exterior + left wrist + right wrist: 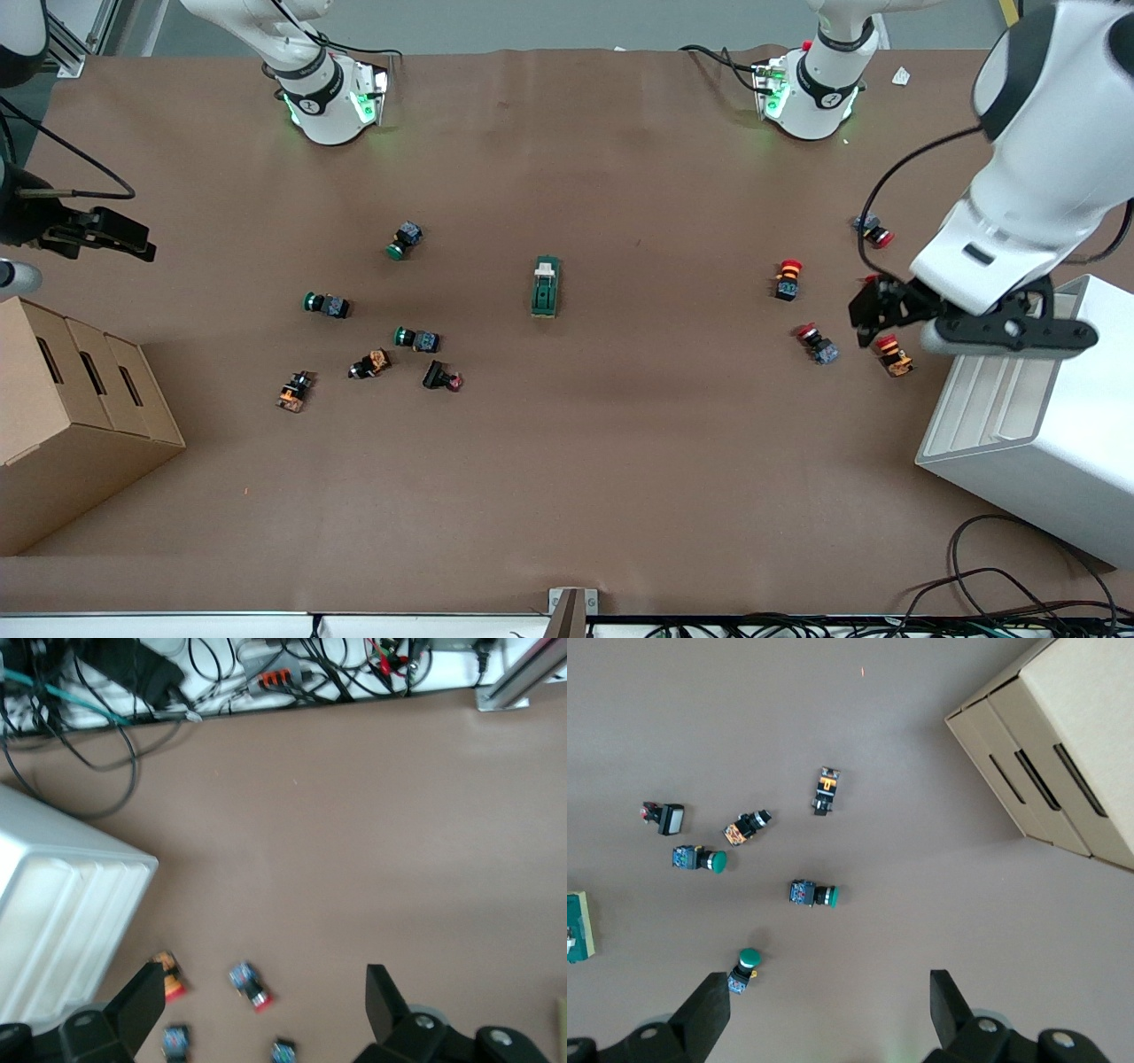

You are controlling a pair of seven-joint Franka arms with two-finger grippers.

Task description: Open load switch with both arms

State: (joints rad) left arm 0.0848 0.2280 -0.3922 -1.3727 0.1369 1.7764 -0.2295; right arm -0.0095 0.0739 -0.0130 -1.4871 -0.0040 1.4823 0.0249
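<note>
We see cardboard boxes nearest the front camera at the right arm's end of the table, and a white bin at the left arm's end. Farther up, the green-capped push buttons sit scattered toward the right arm's end, the red-capped push buttons toward the left arm's end.

The load switch lies mid-table between the two clusters, well apart from both and touched by nothing: a dark green elongated block, its long axis running toward the arm bases, with a white lever piece at the end farther from the camera.

Left gripper hangs over the red-capped buttons beside the bin, fingers spread wide, holding nothing. Right gripper hovers at the table edge above the boxes, fingers likewise parted and holding nothing.
</note>
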